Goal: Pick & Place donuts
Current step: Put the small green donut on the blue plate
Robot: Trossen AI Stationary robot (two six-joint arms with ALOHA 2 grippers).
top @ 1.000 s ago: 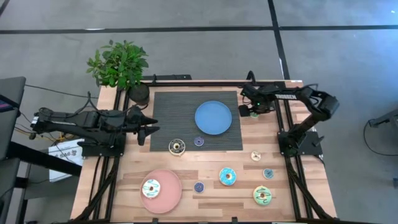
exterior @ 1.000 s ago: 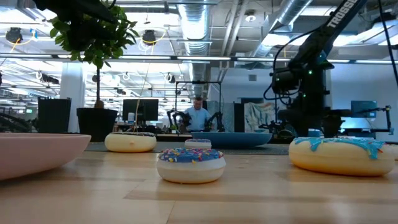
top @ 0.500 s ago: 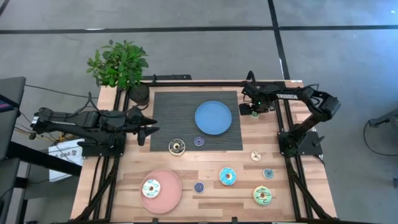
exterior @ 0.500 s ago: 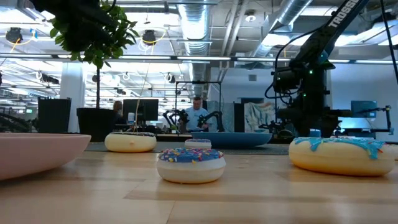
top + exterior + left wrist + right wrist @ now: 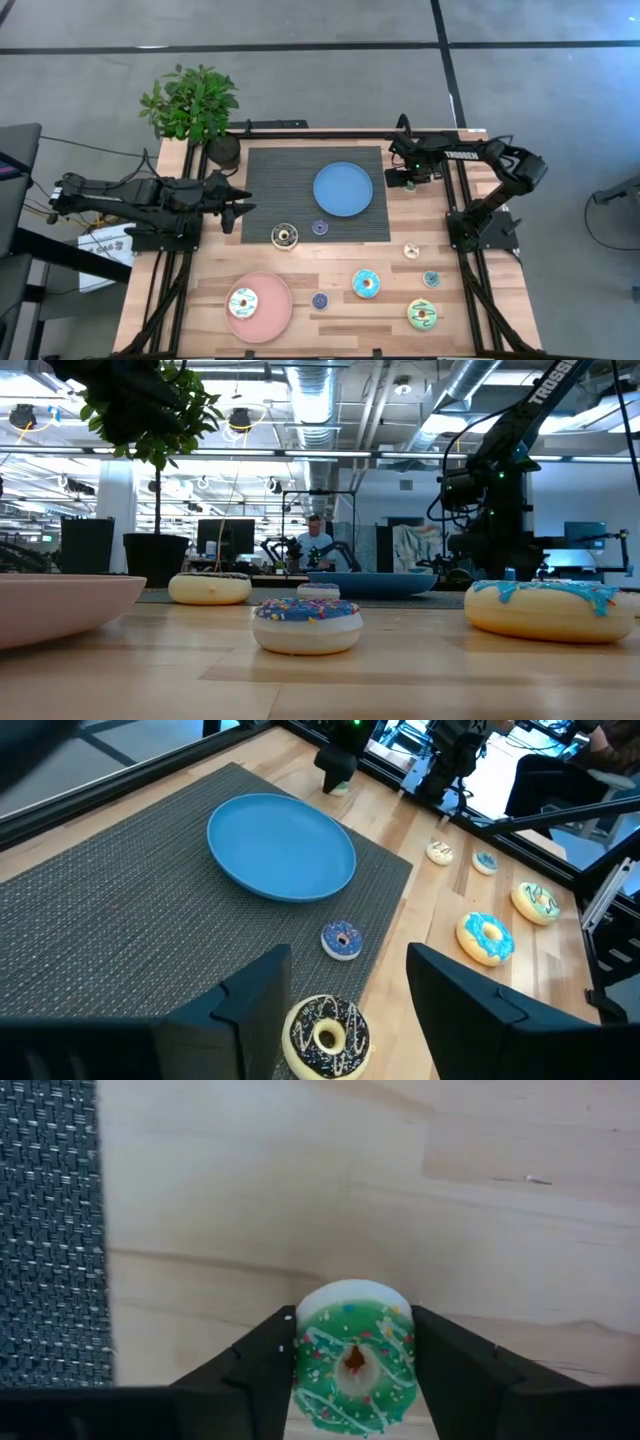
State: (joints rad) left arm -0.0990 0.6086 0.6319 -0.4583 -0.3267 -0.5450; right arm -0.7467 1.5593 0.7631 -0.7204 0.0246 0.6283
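Two grippers in view: right gripper [image 5: 352, 1370] low over the bare wood just beside the dark mat [image 5: 270, 185], fingers [image 5: 262, 1370] pressed against both sides of a small green donut [image 5: 353, 1357], clamped on it. Close by that gripper, across the mat's edge, the blue plate [image 5: 343, 189]. Well apart from it, toward the table's near side: a small cream donut [image 5: 411, 250], a small teal donut [image 5: 431, 279], a large blue donut [image 5: 366, 283], a large green donut [image 5: 422, 315], a small blue donut [image 5: 320, 300], and a large white donut [image 5: 243, 302] lying on the pink plate [image 5: 275, 320]. Left gripper [image 5: 345, 990] hovering over the mat's other edge, fingers about half open, holding nothing. Just ahead of it and between its fingertips as seen from its wrist, a large dark brown donut [image 5: 326, 1038] flat on the mat; a little farther out, a small purple donut [image 5: 342, 940], then the blue plate beyond. Behind that arm, off the mat's far corner, a potted plant [image 5: 192, 103].
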